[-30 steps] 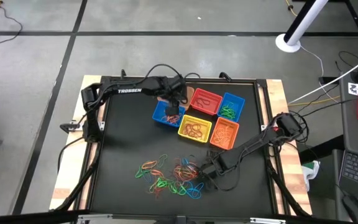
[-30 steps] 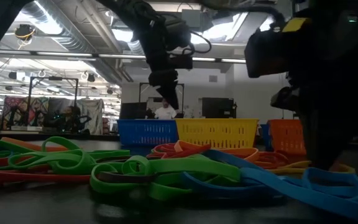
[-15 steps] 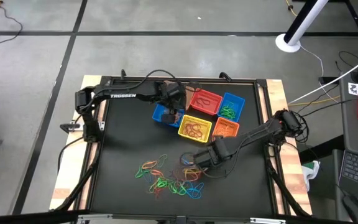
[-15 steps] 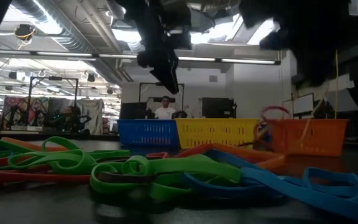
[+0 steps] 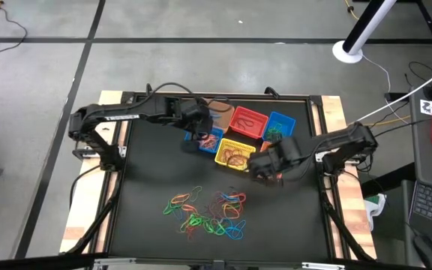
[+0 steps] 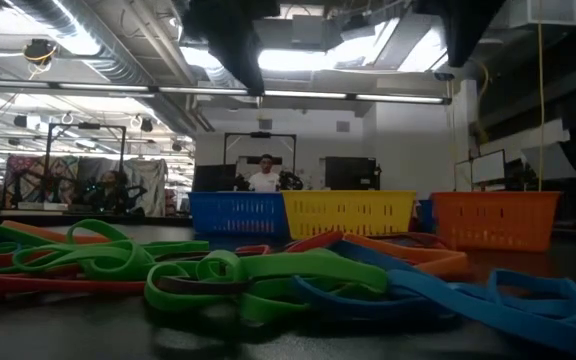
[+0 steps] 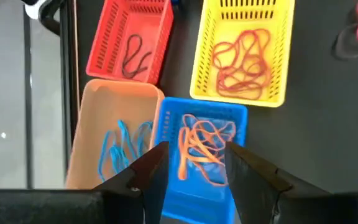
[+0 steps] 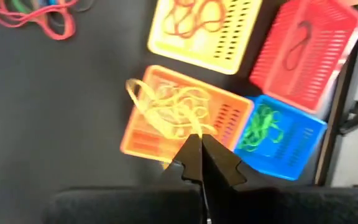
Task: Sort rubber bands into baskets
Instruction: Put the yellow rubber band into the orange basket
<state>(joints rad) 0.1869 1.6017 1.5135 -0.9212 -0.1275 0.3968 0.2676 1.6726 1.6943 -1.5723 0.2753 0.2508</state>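
Since a second ago the right gripper [image 8: 199,163] has pulled away from the loose rubber bands [image 5: 207,212] and moved over the orange basket [image 8: 185,117], while the left gripper [image 7: 191,163] slid back off toward its own side of the basket cluster.

Right gripper's fingers are pinched fully together, and in its wrist view a yellow band [image 8: 143,104] trails from the tips with its loop hanging over the basket's rim, so it looks like it's got hold of that one. More yellow bands [image 8: 180,112] already lie inside.

Left gripper hangs with its fingers apart, nothing between them, above the blue basket [image 7: 199,149] holding orange bands. Beside that is the tan basket [image 7: 110,134] with blue bands. Past those, the yellow basket [image 7: 244,50] has red bands in it and the red basket [image 7: 129,40] has a dark one. The other blue basket [image 8: 277,140] holds green bands.

The rest of the bands sit in a mixed tangle on the black table [image 5: 148,172], well apart from the baskets.
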